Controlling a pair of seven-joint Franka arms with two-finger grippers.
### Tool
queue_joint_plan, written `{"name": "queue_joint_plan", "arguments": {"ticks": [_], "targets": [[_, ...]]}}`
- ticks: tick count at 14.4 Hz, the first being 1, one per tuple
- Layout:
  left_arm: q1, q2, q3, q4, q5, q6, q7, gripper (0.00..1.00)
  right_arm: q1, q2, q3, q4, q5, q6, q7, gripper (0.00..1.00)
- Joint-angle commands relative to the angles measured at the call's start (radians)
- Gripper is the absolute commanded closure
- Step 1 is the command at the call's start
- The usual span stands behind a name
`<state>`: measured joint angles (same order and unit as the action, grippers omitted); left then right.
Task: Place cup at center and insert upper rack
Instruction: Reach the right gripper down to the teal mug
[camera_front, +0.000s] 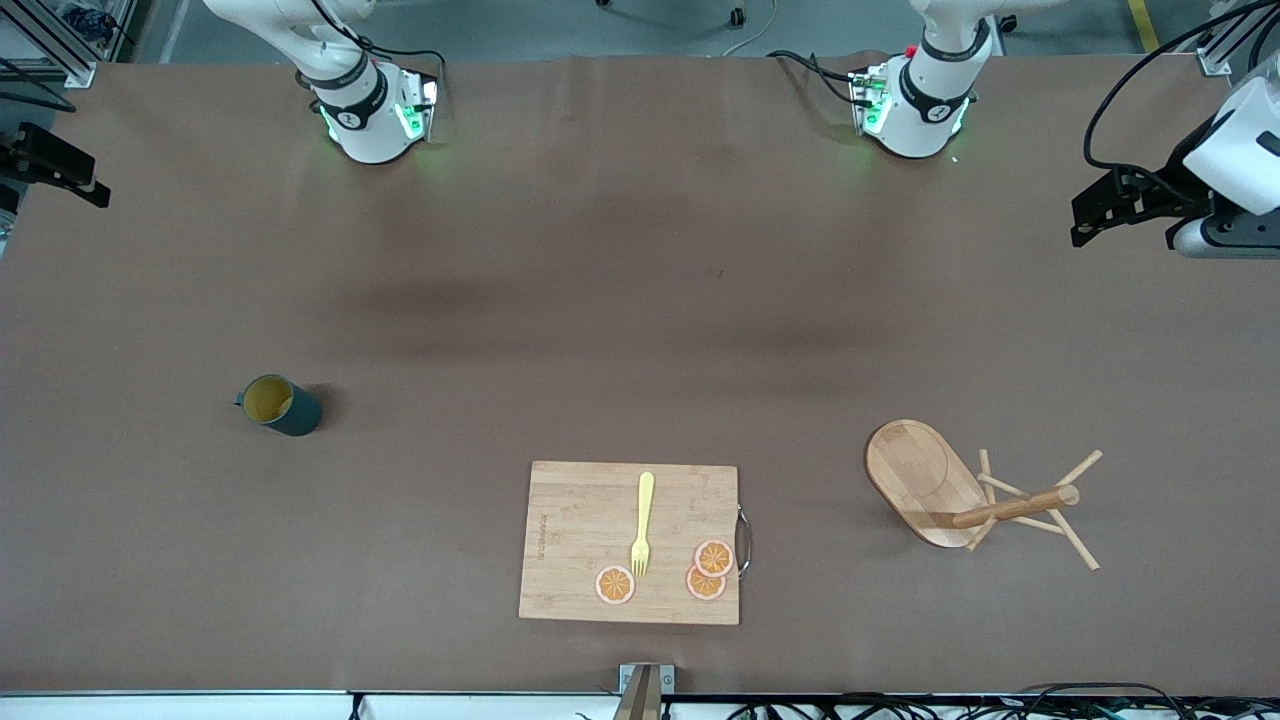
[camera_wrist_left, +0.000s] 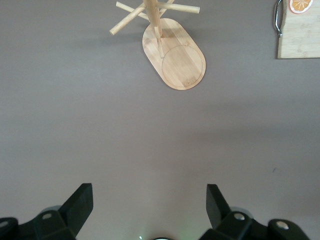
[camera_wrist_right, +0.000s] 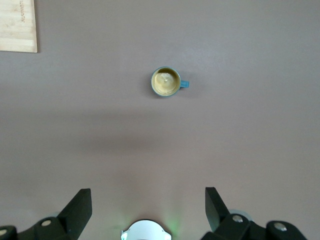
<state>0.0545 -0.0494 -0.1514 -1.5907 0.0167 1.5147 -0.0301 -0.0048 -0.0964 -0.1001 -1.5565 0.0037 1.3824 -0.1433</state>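
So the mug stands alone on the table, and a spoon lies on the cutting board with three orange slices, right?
Not quite: it is a fork, not a spoon; the front view shows its tines. The rest holds: the mug stands alone on the table, and the fork lies on the cutting board with three orange slices.

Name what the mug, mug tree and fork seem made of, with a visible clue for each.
Mug: probably glazed ceramic; teal outside, yellowish inside.
Mug tree: bamboo or light wood; visible grain strips, matte.
Fork: likely plastic; uniform pale yellow, no metallic shine.
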Motion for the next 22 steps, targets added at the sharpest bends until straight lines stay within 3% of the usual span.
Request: {"name": "queue_joint_plan", "arguments": {"ticks": [1, 12, 15, 18, 20, 22], "targets": [[0.007, 0.006, 0.003, 0.021, 0.005, -0.005, 0.018, 0.00, -0.004, -0.032, 0.000, -0.036, -0.013, 0.015, -0.027, 0.00], [0.031, 0.032, 0.012, 0.080, -0.001, -0.016, 0.018, 0.00, -0.010, -0.008, 0.000, 0.010, -0.002, 0.007, 0.044, 0.00], [0.031, 0.031, 0.013, 0.080, 0.002, -0.016, 0.018, 0.00, -0.015, 0.040, 0.000, 0.013, -0.013, 0.026, 0.037, 0.00], [0.039, 0.033, 0.013, 0.080, 0.005, -0.021, 0.018, 0.00, -0.036, 0.116, 0.000, 0.012, -0.007, 0.130, 0.036, 0.00], [0.048, 0.034, 0.013, 0.080, 0.005, -0.021, 0.019, 0.00, -0.055, 0.205, 0.000, 0.012, -0.002, 0.170, 0.030, 0.00], [0.047, 0.037, 0.013, 0.080, 0.005, -0.021, 0.021, 0.00, -0.076, 0.244, 0.000, 0.003, 0.001, 0.193, -0.062, 0.00]]}}
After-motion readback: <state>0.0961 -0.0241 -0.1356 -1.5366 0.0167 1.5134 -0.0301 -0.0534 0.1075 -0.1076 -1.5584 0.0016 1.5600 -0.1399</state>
